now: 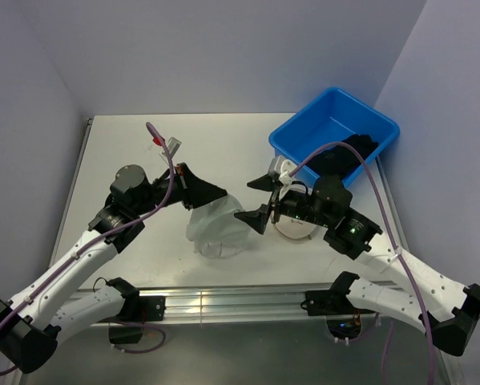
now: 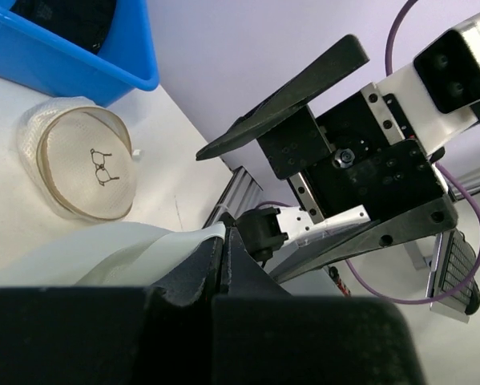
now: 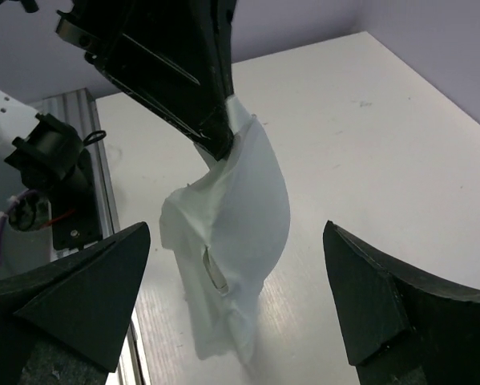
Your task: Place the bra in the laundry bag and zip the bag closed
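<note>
Above the table [image 1: 127, 160], left end effector [image 1: 217, 192] pinches a limp white bra [image 1: 215, 231]; right end effector [image 1: 258, 200] gapes.

A bin [image 1: 324, 120] sits in the far right corner of the bench [image 1: 143, 152], with clothes [image 1: 348, 154] in it. The laundry bag [image 2: 75, 168] lies just before the bin. Left of it, toward the near edge, the bra [image 1: 215, 228] hangs from the left gripper [image 1: 215, 192].

Top view looks down from high behind, far off, covering the whole bench [image 1: 127, 160]. Wrist views sit close, facing each other; all share the white bra [image 3: 240, 208].
</note>
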Tool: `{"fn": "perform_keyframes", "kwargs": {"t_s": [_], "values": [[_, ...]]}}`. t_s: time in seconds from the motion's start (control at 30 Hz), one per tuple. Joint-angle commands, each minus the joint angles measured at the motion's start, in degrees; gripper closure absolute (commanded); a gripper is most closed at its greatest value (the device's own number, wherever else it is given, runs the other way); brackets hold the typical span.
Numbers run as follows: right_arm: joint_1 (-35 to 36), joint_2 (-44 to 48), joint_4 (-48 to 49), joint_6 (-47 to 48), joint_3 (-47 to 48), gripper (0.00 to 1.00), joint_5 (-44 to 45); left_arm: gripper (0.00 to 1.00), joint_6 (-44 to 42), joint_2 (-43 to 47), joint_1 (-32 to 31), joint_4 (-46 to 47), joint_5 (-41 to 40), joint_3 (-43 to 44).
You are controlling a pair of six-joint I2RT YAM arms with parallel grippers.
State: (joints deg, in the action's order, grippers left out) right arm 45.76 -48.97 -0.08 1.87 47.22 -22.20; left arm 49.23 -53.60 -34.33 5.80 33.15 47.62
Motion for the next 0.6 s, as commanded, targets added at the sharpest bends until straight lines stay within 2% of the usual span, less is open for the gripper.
{"fn": "perform_keyframes", "kwargs": {"t_s": [0.0, 0.23, 0.57], "values": [[0.12, -2.26, -3.68, 4.11, 5.42, 0.04, -5.02, 1.0, -1.42, 0.87, -0.21, 0.61, 2.71, 3.1], [0.39, -5.44, -3.88, 5.07, 3.4, 0.02, -13.21, 1.0, 0.77, -0.27, -0.21, 2.9, 8.86, 4.24], [0.3, -7.28, -3.88, 9.38, 3.76, 0.05, -16.21, 1.0, 6.57, -2.56, -0.13, 5.44, 19.85, 6.18]]}}
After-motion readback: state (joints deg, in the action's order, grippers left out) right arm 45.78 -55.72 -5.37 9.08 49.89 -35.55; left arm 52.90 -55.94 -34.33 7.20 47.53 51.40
